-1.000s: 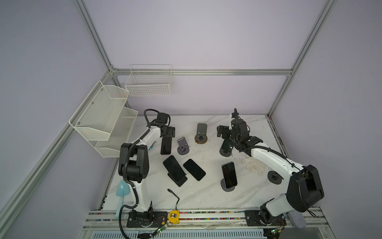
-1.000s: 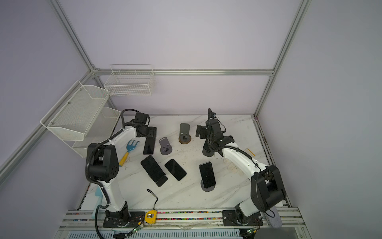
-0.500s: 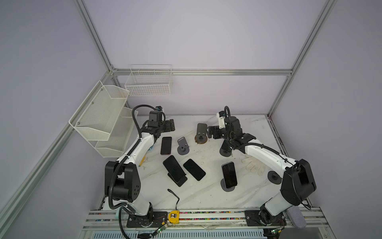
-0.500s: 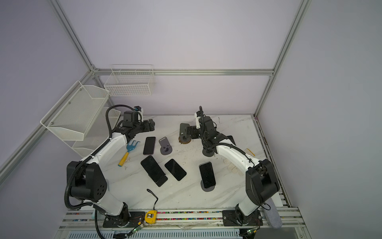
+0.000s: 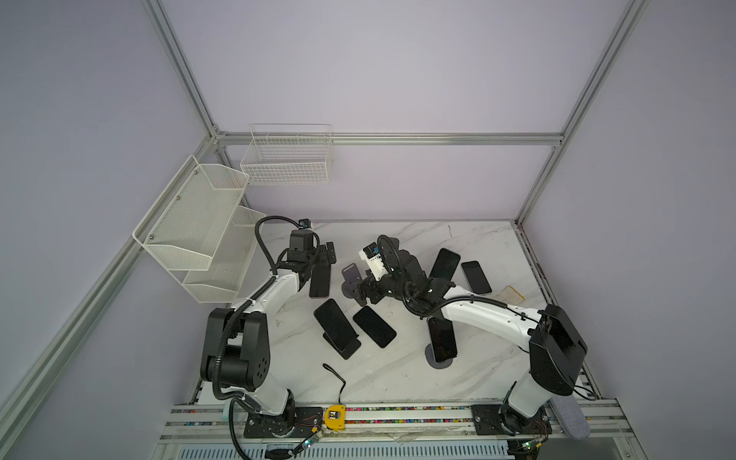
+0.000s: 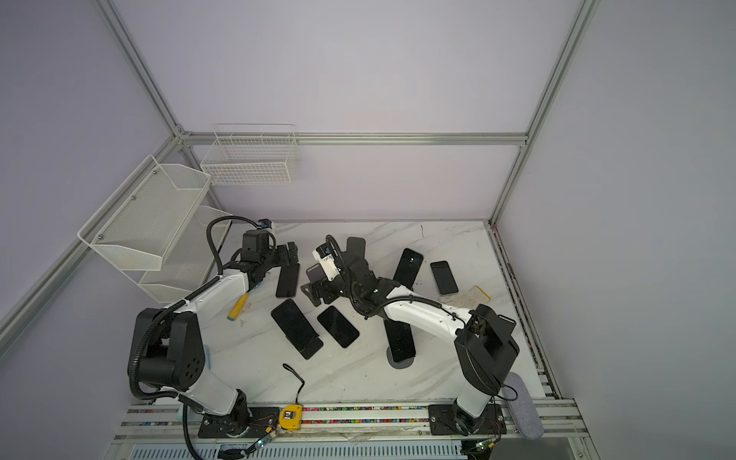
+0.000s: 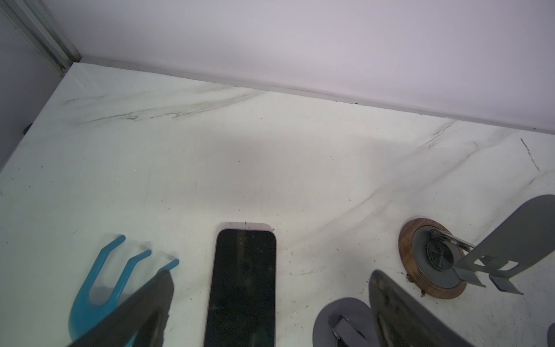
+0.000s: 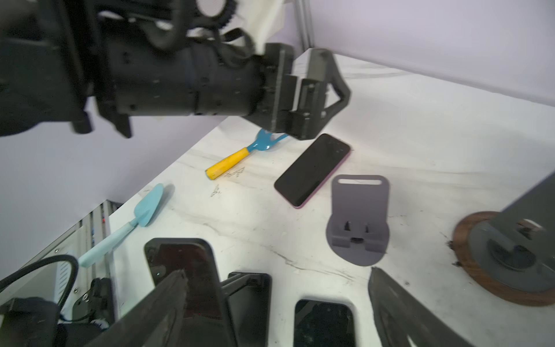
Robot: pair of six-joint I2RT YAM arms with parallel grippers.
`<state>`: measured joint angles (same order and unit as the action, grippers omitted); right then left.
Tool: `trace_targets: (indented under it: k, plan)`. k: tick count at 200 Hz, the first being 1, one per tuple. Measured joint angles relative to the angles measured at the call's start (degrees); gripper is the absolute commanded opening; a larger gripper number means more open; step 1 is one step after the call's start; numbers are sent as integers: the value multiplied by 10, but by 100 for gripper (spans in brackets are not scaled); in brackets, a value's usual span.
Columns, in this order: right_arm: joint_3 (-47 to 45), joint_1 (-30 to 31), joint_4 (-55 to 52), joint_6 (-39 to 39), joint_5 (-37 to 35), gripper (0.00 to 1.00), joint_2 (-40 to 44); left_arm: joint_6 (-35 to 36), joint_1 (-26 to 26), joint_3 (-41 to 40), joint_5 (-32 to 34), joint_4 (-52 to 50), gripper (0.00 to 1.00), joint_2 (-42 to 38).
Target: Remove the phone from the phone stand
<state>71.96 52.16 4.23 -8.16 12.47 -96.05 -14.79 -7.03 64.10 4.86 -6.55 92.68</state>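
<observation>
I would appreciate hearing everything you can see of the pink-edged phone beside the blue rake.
The pink-edged phone is a slim slab with rounded corners, a dark, smudged screen facing up and a pink rim. It lies flat on the marble table, between the blue hand rake and the empty grey stand. Only the table seems to touch it; the open left gripper hovers over its far end.

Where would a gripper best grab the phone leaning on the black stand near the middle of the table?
I'd pinch the phone across its two long edges near the raised far end, coming down from above. Its near end seems seated in the black stand and its back is propped, so only those edges look free.
</observation>
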Motion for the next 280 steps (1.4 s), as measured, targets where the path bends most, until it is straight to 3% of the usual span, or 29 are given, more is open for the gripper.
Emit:
trace_targets:
  k: [98, 179, 280]
  plan:
    - [99, 96, -37, -6, -40, 97, -88, 42, 25, -46, -37, 48, 100, 34]
    - [120, 125, -67, -53, -110, 98, -110, 45, 43, -55, -66, 73, 100, 45]
    - [148, 167, -100, -59, -195, 95, -153, 43, 53, -55, -76, 68, 100, 67]
